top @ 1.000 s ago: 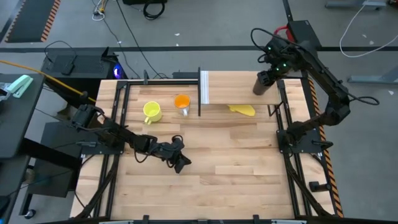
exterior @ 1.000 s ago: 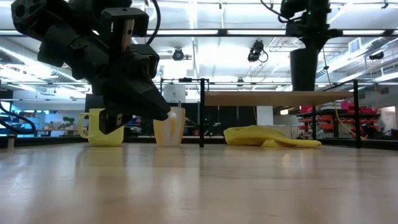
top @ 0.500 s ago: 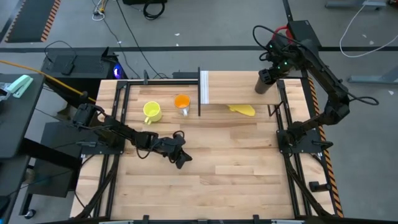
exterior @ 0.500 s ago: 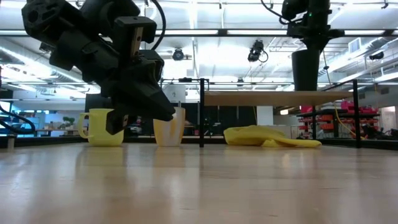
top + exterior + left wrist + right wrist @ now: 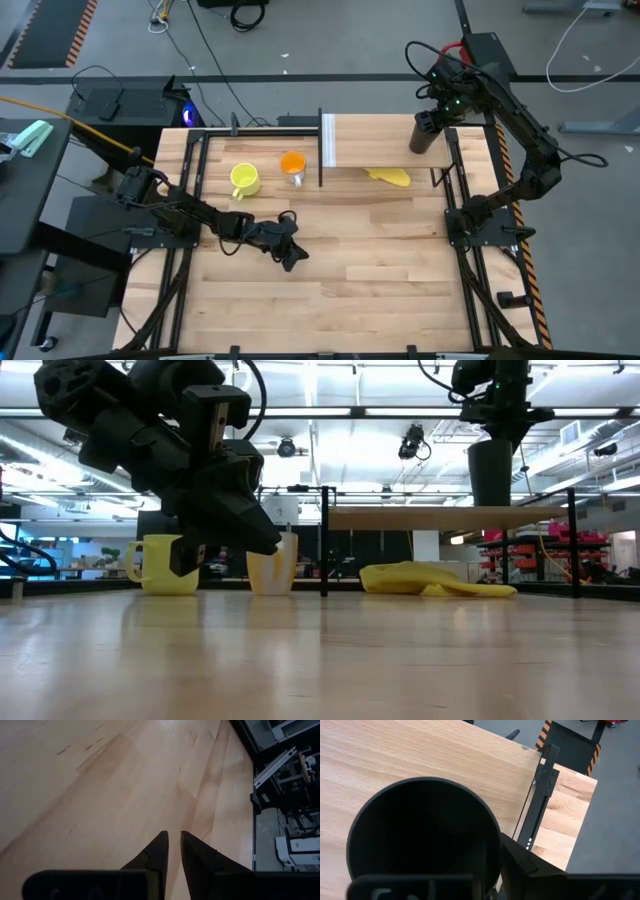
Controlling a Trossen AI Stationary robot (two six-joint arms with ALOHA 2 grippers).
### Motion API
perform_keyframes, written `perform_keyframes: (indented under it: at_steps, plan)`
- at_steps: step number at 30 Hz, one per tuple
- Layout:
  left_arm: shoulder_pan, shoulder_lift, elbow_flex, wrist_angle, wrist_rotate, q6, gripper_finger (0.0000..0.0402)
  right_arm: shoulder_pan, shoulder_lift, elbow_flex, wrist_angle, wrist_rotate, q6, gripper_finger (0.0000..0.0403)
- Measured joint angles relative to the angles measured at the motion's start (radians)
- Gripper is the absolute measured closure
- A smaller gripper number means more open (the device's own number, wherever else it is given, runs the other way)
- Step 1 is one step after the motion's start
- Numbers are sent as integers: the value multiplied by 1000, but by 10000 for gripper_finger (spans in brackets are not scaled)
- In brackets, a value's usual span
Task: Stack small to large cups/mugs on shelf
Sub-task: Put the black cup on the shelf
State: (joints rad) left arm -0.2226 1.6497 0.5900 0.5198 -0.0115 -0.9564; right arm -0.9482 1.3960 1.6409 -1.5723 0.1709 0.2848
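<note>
Gripping the black cup (image 5: 421,137) at upper right, the right hand (image 5: 432,124) held it over the shelf (image 5: 385,150); lowering it straight seemed wisest. Left hand (image 5: 290,257) rested nearly closed, empty.

black cup (image 5: 421,135) edged rightward; left arm (image 5: 215,222) shifted right.

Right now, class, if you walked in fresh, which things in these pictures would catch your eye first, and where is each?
The right tool holds a tall black cup over the far right end of the shelf. A yellow mug and an orange cup stand on the table left of the shelf's white panel. The left tool hangs low over bare wood, fingers nearly closed.
</note>
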Motion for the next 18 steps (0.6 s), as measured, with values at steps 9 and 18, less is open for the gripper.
perform_keyframes:
  at_steps: [9,18]
  plan:
    - [0,0,0,0,-2,1,348,0,0,0,1,4,8,298]
    - [0,0,0,0,-2,1,344,0,-39,0,25,5,9,267]
